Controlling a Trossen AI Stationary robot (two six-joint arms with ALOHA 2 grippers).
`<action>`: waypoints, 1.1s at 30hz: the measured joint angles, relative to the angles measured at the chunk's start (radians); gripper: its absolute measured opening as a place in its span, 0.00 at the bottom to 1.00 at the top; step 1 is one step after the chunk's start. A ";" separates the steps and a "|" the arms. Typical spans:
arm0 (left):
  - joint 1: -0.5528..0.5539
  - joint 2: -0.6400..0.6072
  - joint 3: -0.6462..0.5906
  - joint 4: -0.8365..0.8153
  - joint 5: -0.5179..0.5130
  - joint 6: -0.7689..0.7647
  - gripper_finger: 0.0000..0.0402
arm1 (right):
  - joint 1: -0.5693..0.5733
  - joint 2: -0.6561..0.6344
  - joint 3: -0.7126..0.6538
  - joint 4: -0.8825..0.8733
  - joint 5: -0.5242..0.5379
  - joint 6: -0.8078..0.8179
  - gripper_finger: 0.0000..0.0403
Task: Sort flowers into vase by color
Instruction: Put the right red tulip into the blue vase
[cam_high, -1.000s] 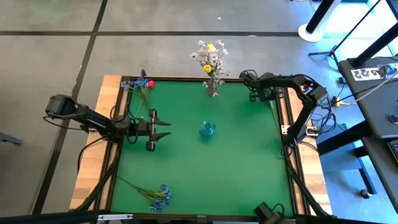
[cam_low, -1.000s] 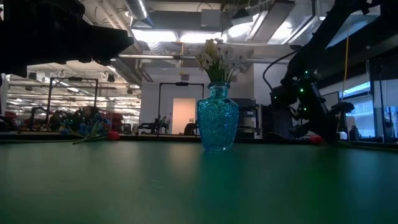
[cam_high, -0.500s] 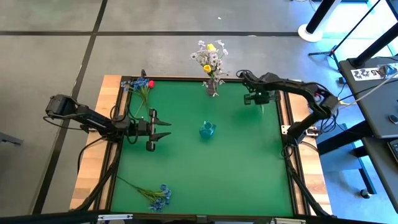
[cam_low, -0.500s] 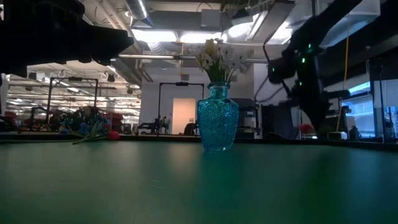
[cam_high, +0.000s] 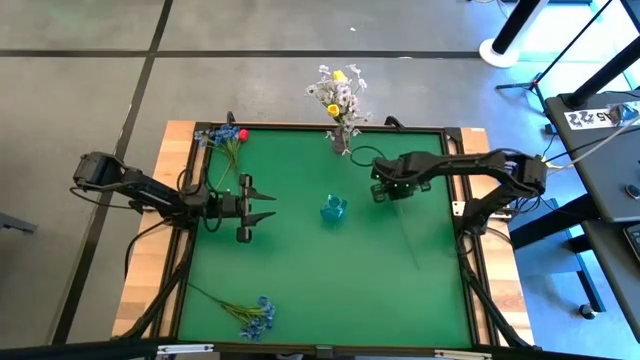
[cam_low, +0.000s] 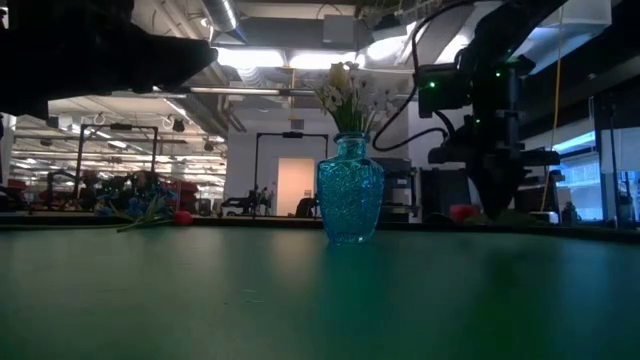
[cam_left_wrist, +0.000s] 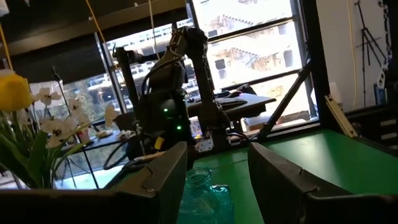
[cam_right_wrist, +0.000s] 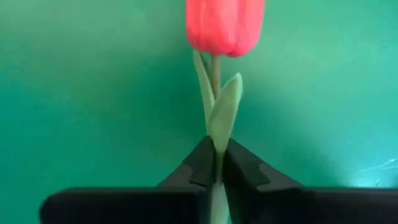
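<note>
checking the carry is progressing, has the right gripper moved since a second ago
Yes. In the high view the right gripper, shut on the red tulip, has left the table's far right corner and come inward toward the blue vase.

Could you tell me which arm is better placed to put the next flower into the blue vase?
The right arm. Its gripper is already shut on a red tulip by the stem, close beside the blue vase. The left gripper waits open and empty on the vase's other side.
</note>
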 joint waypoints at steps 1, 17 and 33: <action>0.000 0.000 0.000 0.000 0.000 0.011 0.41 | 0.008 0.000 0.000 0.002 0.000 0.000 0.11; 0.000 0.000 0.000 -0.001 0.001 0.018 0.41 | -0.003 0.088 0.000 0.007 -0.071 -0.043 0.35; -0.315 0.001 0.061 -0.050 0.191 -0.108 0.41 | 0.114 -0.019 0.033 0.037 0.022 -0.125 0.02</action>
